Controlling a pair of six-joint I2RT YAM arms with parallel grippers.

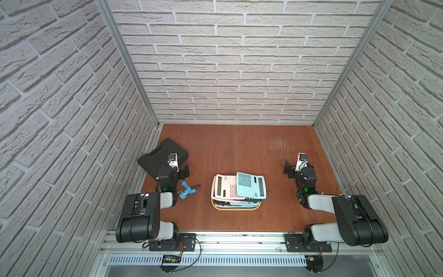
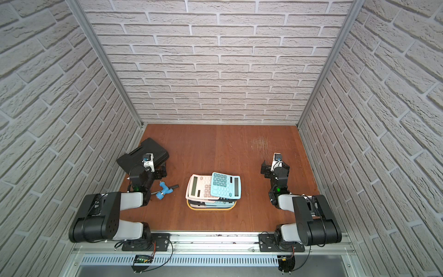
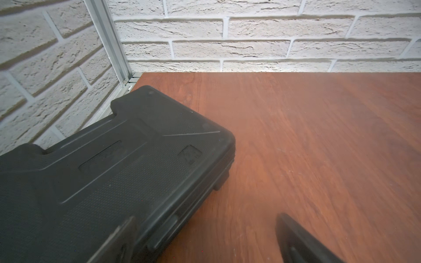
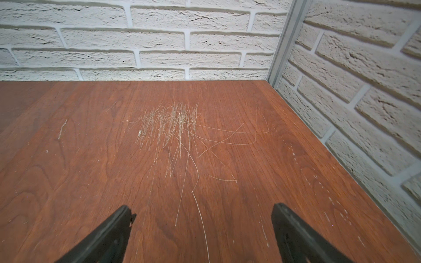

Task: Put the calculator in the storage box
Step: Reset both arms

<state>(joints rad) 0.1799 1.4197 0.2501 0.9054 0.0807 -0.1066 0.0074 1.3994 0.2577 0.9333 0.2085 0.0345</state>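
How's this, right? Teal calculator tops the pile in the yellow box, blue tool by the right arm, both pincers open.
One error: the blue tool lies by the left arm, as both top views show. Teal calculator tops the pile in the yellow box; left pincer and right pincer are open.

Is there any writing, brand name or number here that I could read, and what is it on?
No text here is legible.
Blue calculator: key markings too small to read.
Pink calculator: key markings too small to read.
Black case: a moulded square mark, too blurred to read.
Small green-lit display by the front rail: too small to read.
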